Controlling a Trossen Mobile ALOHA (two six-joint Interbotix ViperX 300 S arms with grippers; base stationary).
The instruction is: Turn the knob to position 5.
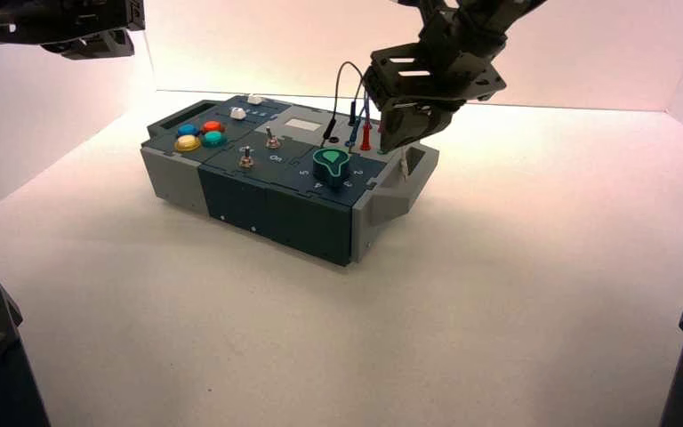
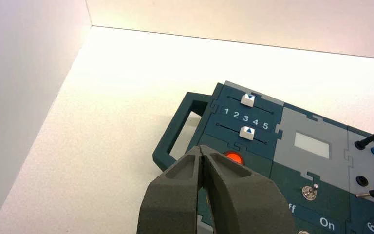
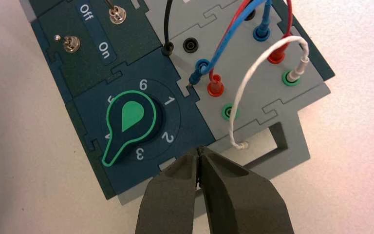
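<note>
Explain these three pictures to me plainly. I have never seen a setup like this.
This is a two-armed robot facing a control box on a white table. One picture looks down from above; the other two come from cameras on each wrist.

The box carries coloured push buttons, toggle switches, two sliders, plugged-in wires and a green pointer knob ringed by digits.

The right gripper hangs over the box's wired end, beside the knob, fingers shut, holding nothing. The knob's tip points between 3 and 4. The left gripper, also shut and empty, hovers to the left, clear of the box.
</note>
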